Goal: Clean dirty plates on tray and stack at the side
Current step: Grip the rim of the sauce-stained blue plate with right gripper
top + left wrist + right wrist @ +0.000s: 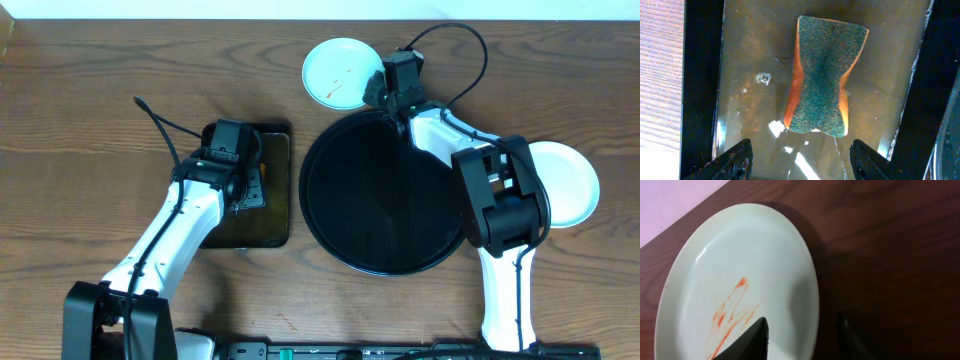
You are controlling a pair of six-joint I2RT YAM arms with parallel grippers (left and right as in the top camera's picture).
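Right gripper [802,330] straddles the smeared plate's [740,265] rim, jaws apart, nothing pinched. Plate lies at the tray's [370,210] 11 o'clock. Seat deeper before clamping. Left gripper [800,152] gapes over the sponge [822,75].

sponge [822,75] in wet rectangular tray [702,75]

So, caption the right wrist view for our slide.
Right gripper straddles the rim of a sauce-smeared plate.

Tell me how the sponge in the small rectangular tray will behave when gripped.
The sponge probably squashes easily: its waist looks pinched in. Lying in shallow water, it is likely soaked, so heavier than it looks and dripping. Its coarse green top should resist slipping.
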